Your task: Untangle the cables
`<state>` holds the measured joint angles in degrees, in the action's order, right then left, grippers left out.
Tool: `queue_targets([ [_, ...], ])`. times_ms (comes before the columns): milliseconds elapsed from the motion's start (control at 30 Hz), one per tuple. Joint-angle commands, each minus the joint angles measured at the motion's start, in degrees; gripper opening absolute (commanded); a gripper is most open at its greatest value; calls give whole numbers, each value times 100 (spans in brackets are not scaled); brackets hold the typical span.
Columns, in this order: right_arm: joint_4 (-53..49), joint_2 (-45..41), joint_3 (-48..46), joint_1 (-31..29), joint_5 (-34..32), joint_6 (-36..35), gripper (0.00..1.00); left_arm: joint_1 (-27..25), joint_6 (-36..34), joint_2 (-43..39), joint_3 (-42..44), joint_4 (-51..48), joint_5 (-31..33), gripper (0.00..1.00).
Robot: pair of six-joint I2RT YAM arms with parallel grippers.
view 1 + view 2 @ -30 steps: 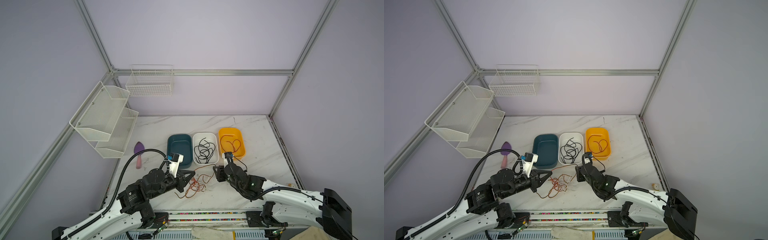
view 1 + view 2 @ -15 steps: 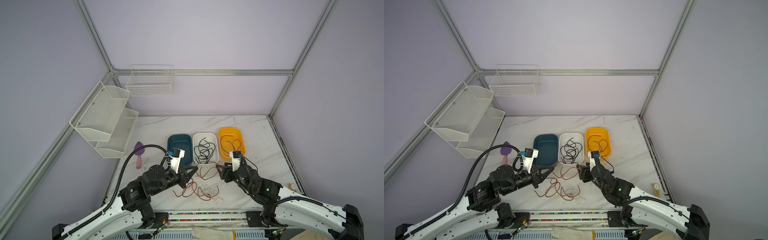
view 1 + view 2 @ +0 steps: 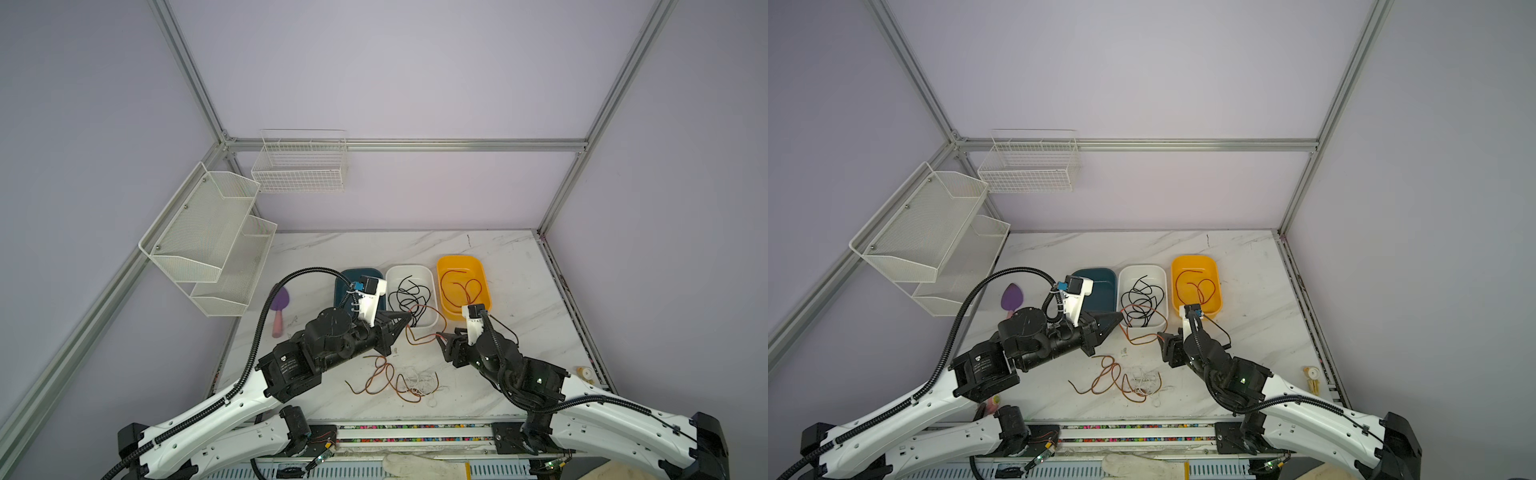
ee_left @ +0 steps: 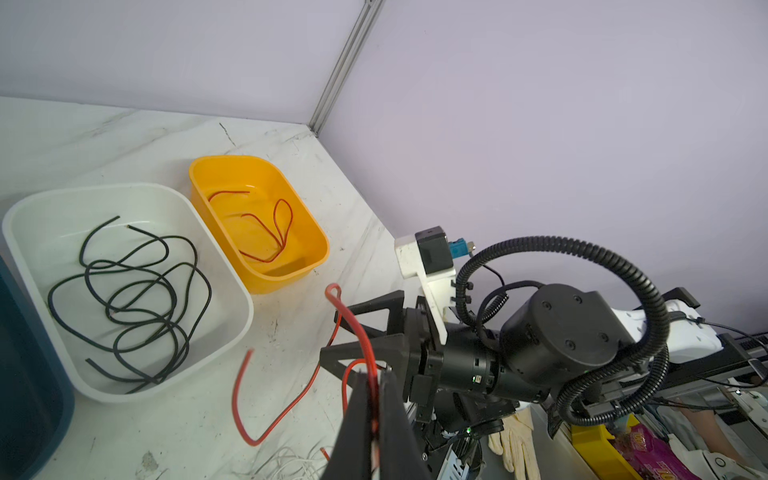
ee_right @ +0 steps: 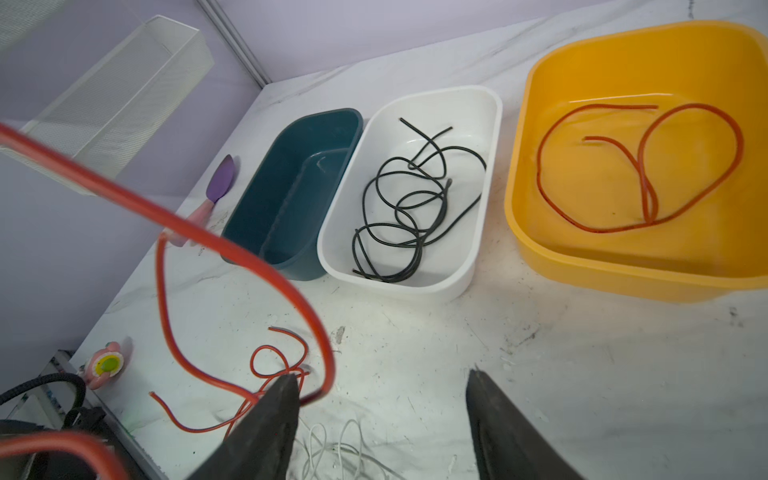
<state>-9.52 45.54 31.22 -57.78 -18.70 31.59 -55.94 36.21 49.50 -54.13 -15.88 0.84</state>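
My left gripper [image 3: 409, 320] [image 4: 376, 374] is shut on an orange-red cable [image 4: 351, 320] and holds it above the table in front of the white bin [image 3: 411, 268]. The cable's loop [image 3: 1140, 343] sags toward my right gripper [image 3: 439, 336] [image 5: 382, 374], which is open. The cable [image 5: 249, 257] curves past one fingertip [image 5: 286, 386], with nothing between the jaws. Loose orange-brown cables [image 3: 382, 376] and thin white cables [image 3: 419, 380] [image 5: 332, 444] lie tangled on the table nearer the front. Black cables [image 3: 409, 295] lie in the white bin, and an orange-red cable [image 3: 461, 286] lies in the yellow bin [image 3: 459, 258].
A teal bin [image 3: 1100, 291] stands left of the white bin, partly behind my left wrist. A purple trowel [image 3: 281, 301] lies at the left, below mesh shelves [image 3: 208, 232] and a wire basket [image 3: 301, 166]. A small toy [image 3: 586, 372] sits by the right edge.
Both grippers rose from the tangle and the left moved back toward the bins, drawing one orange-red cable out. The right gripper has opened and let go of it; the left stays shut on it.
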Motion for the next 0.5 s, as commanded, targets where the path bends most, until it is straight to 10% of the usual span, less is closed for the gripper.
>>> queue_targets([
  [0, -584, -373, 484, 23, -709, 225, 70, -21, -443, 123, -812, -23, 193, 0],
  [467, -2233, -1544, 1642, 25, -2490, 488, 87, 300, -1182, 1344, -1863, -164, -24, 0],
])
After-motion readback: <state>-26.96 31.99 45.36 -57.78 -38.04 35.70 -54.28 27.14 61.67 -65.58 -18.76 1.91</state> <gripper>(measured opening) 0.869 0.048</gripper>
